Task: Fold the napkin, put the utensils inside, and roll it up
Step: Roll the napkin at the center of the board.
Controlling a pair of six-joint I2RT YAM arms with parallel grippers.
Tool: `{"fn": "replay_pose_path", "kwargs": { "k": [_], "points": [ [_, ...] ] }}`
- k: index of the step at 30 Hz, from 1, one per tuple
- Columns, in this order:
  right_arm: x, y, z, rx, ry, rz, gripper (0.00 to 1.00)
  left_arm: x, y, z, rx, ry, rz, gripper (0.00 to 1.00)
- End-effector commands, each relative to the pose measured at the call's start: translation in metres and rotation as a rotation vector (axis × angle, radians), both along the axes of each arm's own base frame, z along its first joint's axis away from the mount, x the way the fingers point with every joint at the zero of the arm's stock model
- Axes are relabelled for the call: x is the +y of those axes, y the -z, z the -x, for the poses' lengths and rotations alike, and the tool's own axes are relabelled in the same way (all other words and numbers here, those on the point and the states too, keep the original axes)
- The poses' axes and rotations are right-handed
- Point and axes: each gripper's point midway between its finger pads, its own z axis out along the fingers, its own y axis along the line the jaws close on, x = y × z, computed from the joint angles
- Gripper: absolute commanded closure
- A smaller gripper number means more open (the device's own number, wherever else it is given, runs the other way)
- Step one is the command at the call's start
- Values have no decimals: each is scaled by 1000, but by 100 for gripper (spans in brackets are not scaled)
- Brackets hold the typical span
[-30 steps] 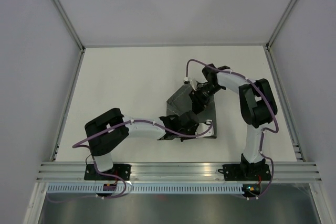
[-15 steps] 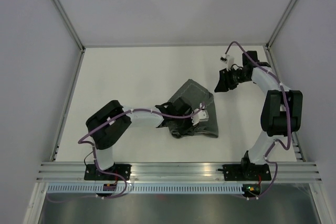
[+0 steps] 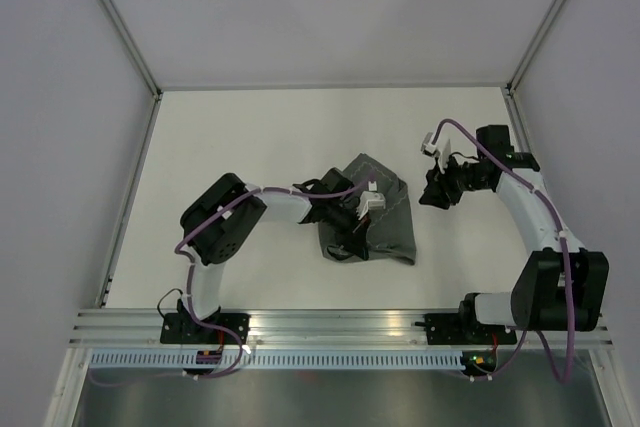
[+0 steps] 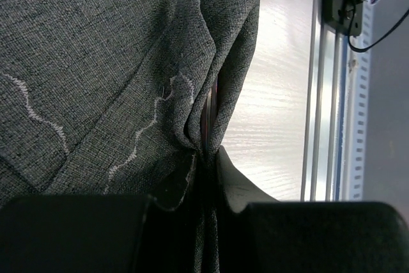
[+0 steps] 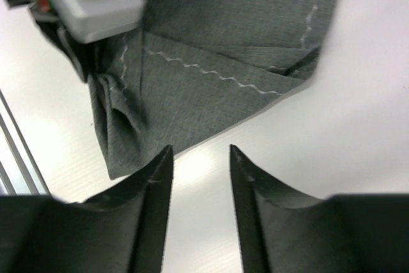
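The dark grey napkin (image 3: 377,215) lies folded and bunched in the middle of the table, its pale stitched hem showing in the right wrist view (image 5: 211,75). My left gripper (image 3: 345,239) is shut on a pinched fold at the napkin's near-left edge (image 4: 208,126); a thin dark sliver shows inside that fold. My right gripper (image 3: 437,190) is open and empty, to the right of the napkin over bare table (image 5: 200,151). No fork or pink stick is clearly in view.
The white table (image 3: 250,147) is walled by grey panels on three sides. An aluminium rail (image 3: 340,327) runs along the near edge, also in the left wrist view (image 4: 326,94).
My right gripper left the napkin and moved up and out to the right, over bare table. My left arm shifted and the napkin bunched toward its near-left side.
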Motion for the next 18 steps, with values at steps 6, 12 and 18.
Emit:
{"fn": "replay_pose_path", "kwargs": {
  "k": [6,12,18],
  "points": [
    [55,20,62,-151,-330,51,47,27,39,18,225,-30,-135,98],
    [85,44,80,-168,-428,111,44,31,43,14,253,-51,-141,98],
    [106,68,89,-203,-489,192,41,31,46,13,263,-59,-150,98]
  ]
}}
